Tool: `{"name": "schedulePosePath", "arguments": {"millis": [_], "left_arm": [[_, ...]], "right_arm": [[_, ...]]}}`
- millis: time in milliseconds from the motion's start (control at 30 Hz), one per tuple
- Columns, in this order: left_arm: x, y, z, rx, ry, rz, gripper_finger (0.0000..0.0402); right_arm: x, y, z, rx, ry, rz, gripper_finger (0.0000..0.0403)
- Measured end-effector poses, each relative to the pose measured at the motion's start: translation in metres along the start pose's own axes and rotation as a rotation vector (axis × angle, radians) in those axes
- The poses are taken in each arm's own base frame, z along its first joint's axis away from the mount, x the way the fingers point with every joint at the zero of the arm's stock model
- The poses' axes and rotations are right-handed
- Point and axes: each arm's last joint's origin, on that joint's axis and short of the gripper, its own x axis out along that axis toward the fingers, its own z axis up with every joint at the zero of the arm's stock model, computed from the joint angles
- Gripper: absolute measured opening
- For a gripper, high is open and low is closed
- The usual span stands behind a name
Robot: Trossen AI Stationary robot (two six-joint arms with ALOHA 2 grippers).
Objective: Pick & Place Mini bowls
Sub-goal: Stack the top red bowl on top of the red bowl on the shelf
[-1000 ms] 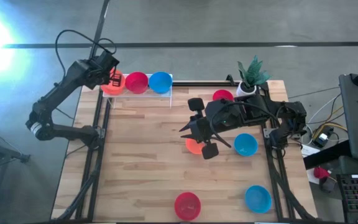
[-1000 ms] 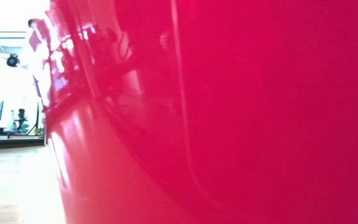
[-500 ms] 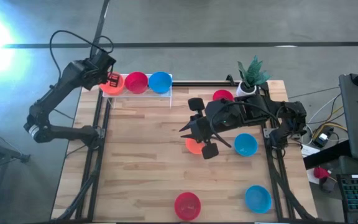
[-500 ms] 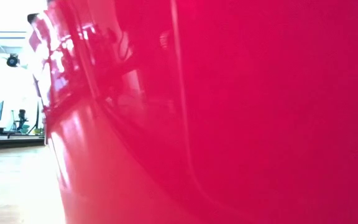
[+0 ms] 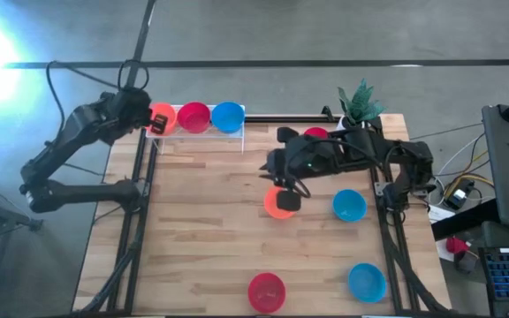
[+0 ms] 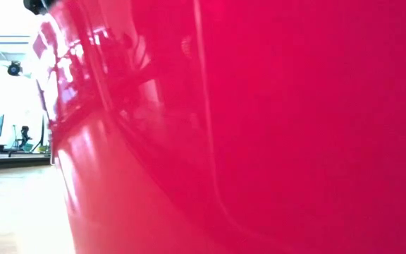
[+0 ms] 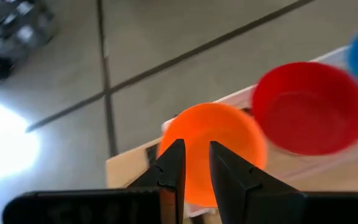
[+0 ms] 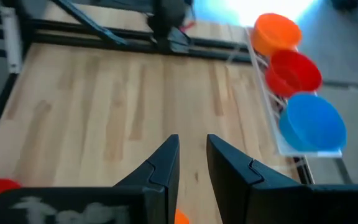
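Along the far edge of the pale wooden tabletop (image 5: pixel 210 230), three small round plastic bowls sit in a row on a white rack (image 5: pixel 237 124): orange (image 5: pixel 159 118), crimson red (image 5: pixel 194 117), bright blue (image 5: pixel 228 116); the left claw (image 5: pixel 155 122) hovers at the orange one, fingers (image 7: pixel 173 171) slightly parted, pinching nothing; the right claw (image 5: pixel 283 187) hangs mid-table over a loose orange bowl (image 5: pixel 277 205), fingers (image 8: pixel 163 165) narrowly spread, empty; two blue bowls (image 5: pixel 349 206) (image 5: pixel 366 281) and two red bowls (image 5: pixel 267 291) (image 5: pixel 315 135) lie scattered; a potted green plant (image 5: pixel 357 106) stands at the far right corner.

Glossy plastic bowls (image 5: pixel 194 117); pale wood table (image 5: pixel 201 230).
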Motion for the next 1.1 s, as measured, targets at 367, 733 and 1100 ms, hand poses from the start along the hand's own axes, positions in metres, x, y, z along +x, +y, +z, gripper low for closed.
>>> {"name": "schedulePosePath", "arguments": {"millis": [367,733,1100], "left_arm": [[-0.015,-0.017,-0.032,0.117,-0.124,-0.223,0.0067],[-0.014,-0.033,-0.060,0.238,-0.186,-0.371,0.0067],[-0.010,-0.042,-0.068,0.257,-0.251,-0.425,0.0067]], "right_arm": [[0.045,-0.036,-0.027,0.197,0.164,-0.143,0.0079],[0.093,-0.078,-0.083,0.428,0.421,-0.260,0.0079],[0.117,-0.138,-0.144,0.725,0.598,-0.403,0.0079]]}}
